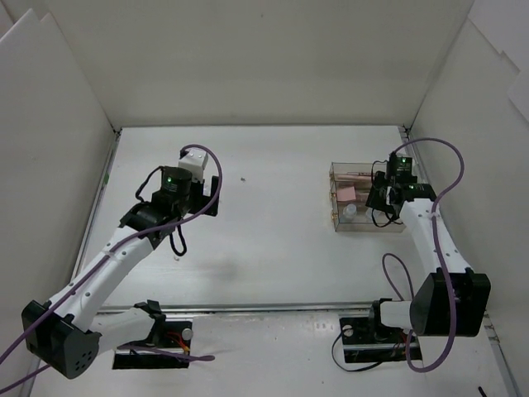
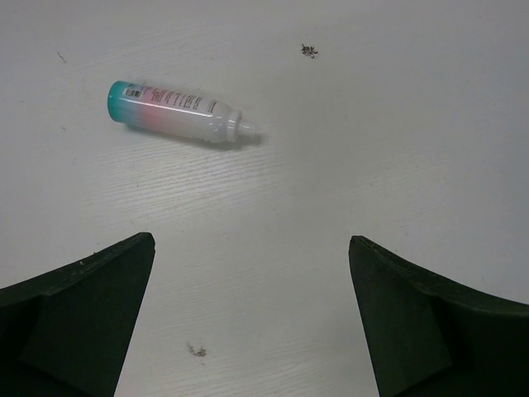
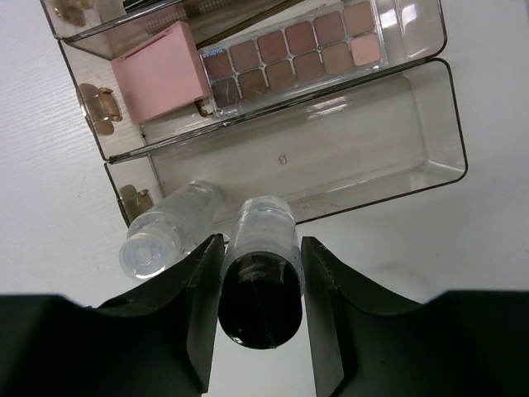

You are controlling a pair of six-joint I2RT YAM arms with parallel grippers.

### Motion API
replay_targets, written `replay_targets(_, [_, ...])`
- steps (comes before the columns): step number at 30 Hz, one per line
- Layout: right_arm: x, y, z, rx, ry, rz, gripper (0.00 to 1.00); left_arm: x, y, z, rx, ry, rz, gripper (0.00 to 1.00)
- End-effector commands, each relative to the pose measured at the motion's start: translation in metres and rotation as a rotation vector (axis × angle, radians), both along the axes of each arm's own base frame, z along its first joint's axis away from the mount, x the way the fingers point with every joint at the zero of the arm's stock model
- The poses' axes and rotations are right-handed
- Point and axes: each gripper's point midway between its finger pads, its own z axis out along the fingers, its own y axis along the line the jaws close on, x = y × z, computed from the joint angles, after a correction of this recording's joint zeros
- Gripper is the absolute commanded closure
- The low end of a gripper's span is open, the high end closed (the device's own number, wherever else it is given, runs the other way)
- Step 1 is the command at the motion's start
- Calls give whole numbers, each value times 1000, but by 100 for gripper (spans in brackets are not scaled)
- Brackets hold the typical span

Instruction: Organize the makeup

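Already in box (image 3: 347,161): palette (image 3: 293,51), pink square (image 3: 161,73).

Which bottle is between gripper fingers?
The black-capped clear bottle in the right gripper; its clear-capped neighbour and the pink bottle aren't held.

**A:** How much room does the left end effector (image 2: 250,248) have?

**B:** Plenty. Its fingers (image 2: 74,322) stand wide apart over bare worktop (image 2: 397,149). Only the pink-and-teal bottle (image 2: 178,112) lies ahead, off to one side, with free surface all round it.

**A:** And the right?

**B:** Tight. The right end effector (image 3: 260,244) is clamped on a dark-capped bottle (image 3: 261,273) at the front trough of the acrylic box (image 3: 450,124). A second clear bottle (image 3: 165,231) sits just beside one finger (image 3: 194,306), blocking that side. The rest of the trough is free. The tier behind is filled by the palette (image 3: 289,54) and the pink square (image 3: 161,72).

**A:** Between the arms?

**B:** Bare worktop, with white walls (image 1: 248,58) closing three sides.
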Motion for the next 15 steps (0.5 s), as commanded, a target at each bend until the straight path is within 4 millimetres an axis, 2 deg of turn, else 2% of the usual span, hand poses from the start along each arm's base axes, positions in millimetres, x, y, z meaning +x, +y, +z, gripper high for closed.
replay_targets(1, [22, -4, 1, 3, -86, -30, 100, 8, 1, 28, -46, -67, 15, 1])
replay_targets(10, [42, -5, -21, 2, -78, -30, 100, 3, 2, 20, -40, -50, 10, 1])
replay_targets(15, [46, -6, -35, 3, -43, -28, 95, 3, 7, 19, -36, -42, 25, 0])
